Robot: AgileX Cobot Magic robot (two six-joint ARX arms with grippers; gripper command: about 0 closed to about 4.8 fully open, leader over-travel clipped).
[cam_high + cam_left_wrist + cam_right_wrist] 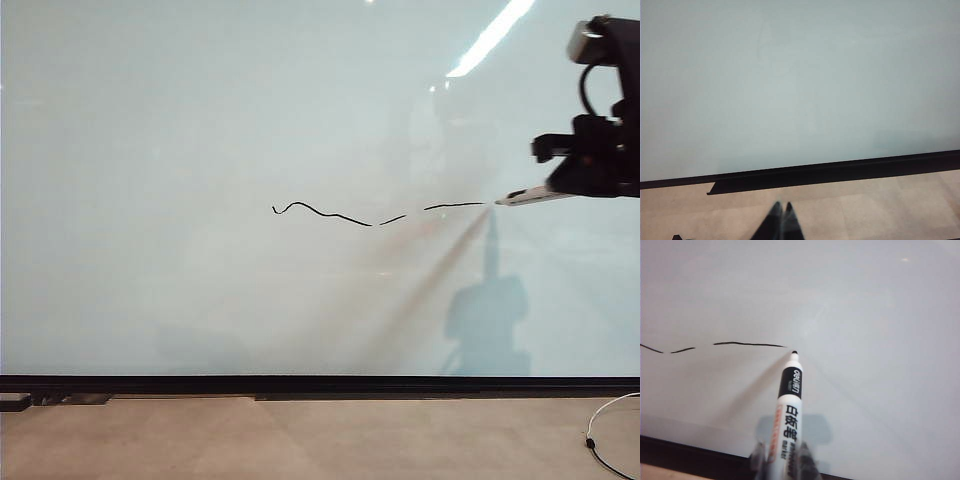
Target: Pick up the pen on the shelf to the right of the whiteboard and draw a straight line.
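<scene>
The whiteboard (pixel 200 120) fills most of the exterior view, with a black strip along its lower edge. A thin black line (pixel 330 213), wavy and broken into three pieces, runs across its middle; its right end shows in the right wrist view too (pixel 750 344). My right gripper (pixel 590 175) hangs at the right edge, shut on the pen (pixel 788 410). The pen (pixel 530 195) is white with a black band, and its dark tip sits just off the line's right end, slightly clear of the board. My left gripper (pixel 782 206) is shut, low over the tan surface and holding nothing.
A tan surface (pixel 300 440) runs below the board. A white cable with a black plug (pixel 605 430) lies at the lower right. The board's black strip (pixel 840 170) crosses the left wrist view.
</scene>
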